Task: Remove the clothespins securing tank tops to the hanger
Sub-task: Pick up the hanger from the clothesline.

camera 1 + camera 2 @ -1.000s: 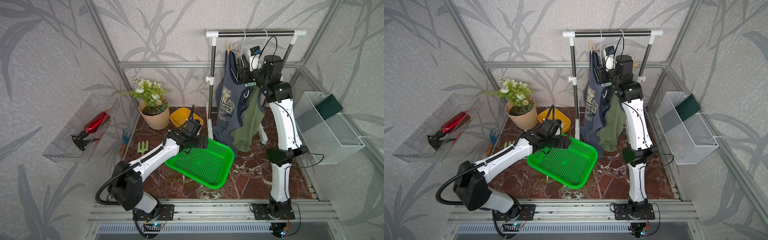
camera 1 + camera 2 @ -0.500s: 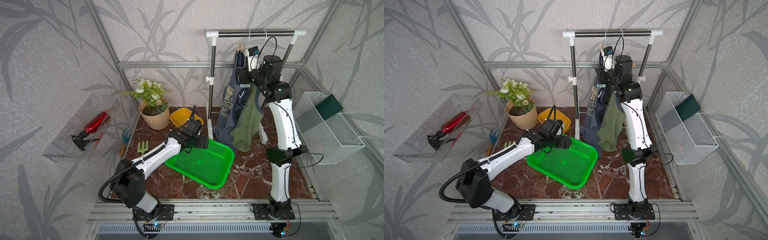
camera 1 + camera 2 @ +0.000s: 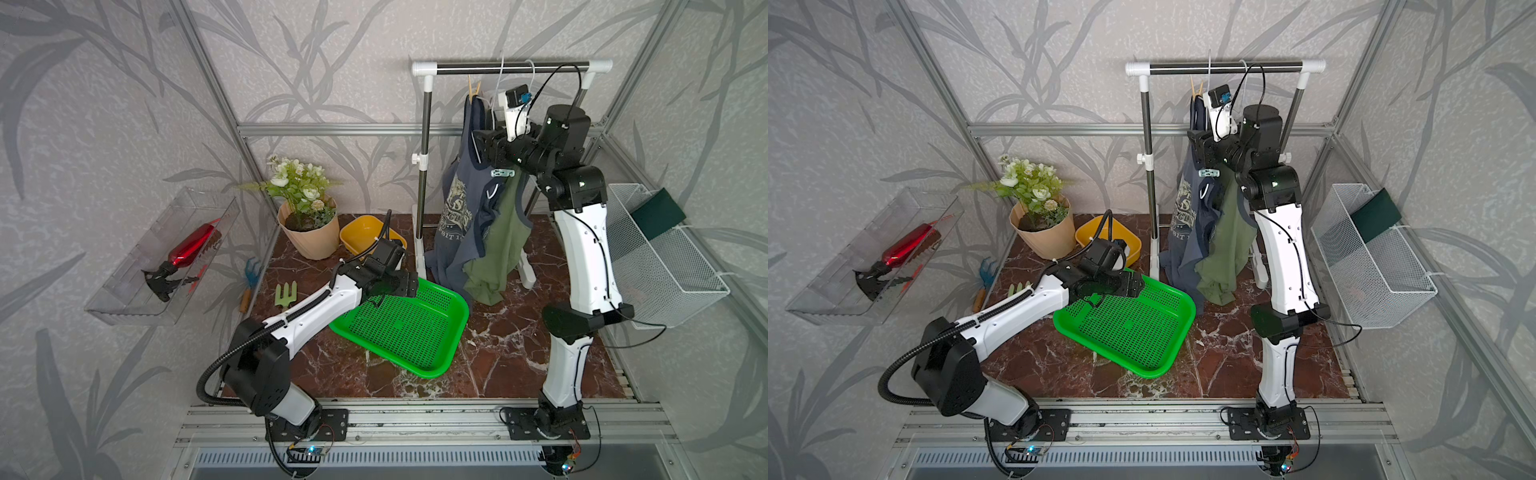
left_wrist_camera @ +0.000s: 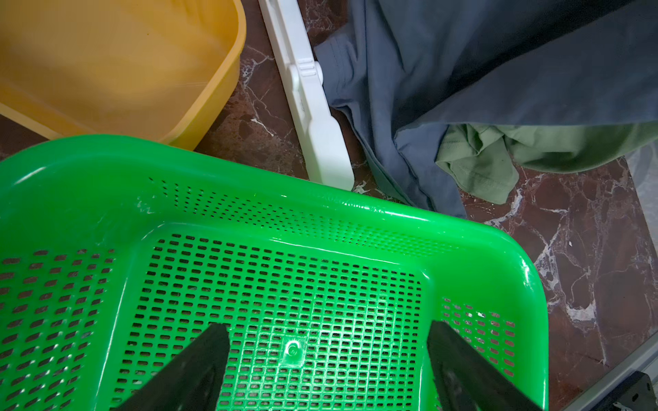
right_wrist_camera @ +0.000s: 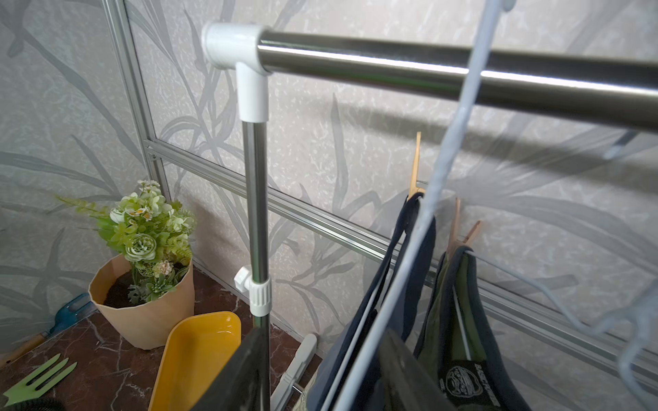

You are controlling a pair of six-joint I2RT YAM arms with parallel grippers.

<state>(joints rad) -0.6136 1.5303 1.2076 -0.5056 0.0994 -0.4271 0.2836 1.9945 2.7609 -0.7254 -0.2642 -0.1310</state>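
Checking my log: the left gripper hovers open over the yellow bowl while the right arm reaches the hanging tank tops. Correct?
No: the left wrist view shows the left gripper over the green perforated tray, not the yellow bowl. The rest holds.

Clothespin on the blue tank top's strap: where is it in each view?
Both top views: clothespin below the rail, topping the blue tank top's strap.
Right wrist: upright on that strap, beside the hanger wire.
Left wrist: not in it.
Shared landmark: yellow tub, in all four.
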